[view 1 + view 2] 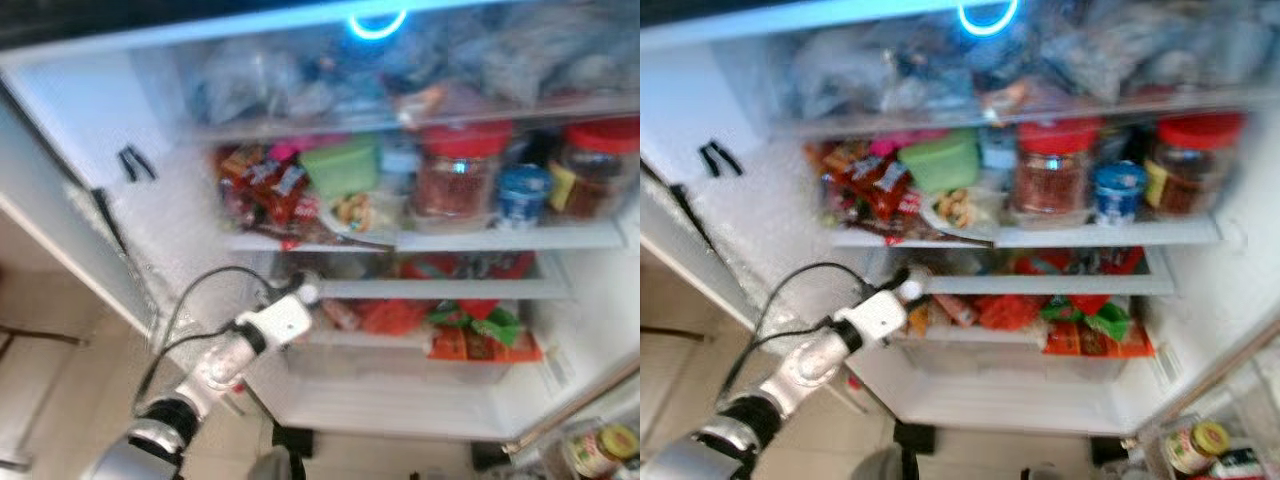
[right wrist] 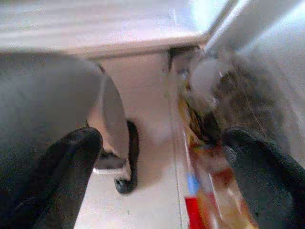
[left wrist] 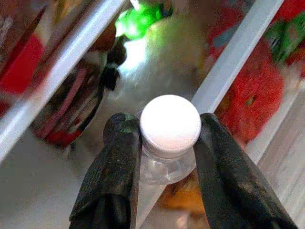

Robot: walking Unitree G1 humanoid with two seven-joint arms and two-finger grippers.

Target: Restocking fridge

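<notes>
My left gripper [image 3: 167, 128] is shut on the neck of a clear bottle [image 3: 164, 168] with a white cap [image 3: 170, 125]. In the eye views that arm reaches up from the lower left, and the white cap [image 1: 309, 293] sits at the left end of the fridge's lower shelf edge [image 1: 440, 288]. Red packets and a green-lit item lie just beyond the bottle. My right gripper [image 2: 164, 143] is open with nothing between its fingers, low beside the door bin with packets in it.
The middle shelf holds two red-lidded jars [image 1: 462, 170], a green container [image 1: 340, 165], a blue cup [image 1: 523, 195] and snack packets [image 1: 265, 190]. Red and green bags [image 1: 480, 330] fill the lower shelf. A door bin with jars [image 1: 600, 450] juts out at bottom right.
</notes>
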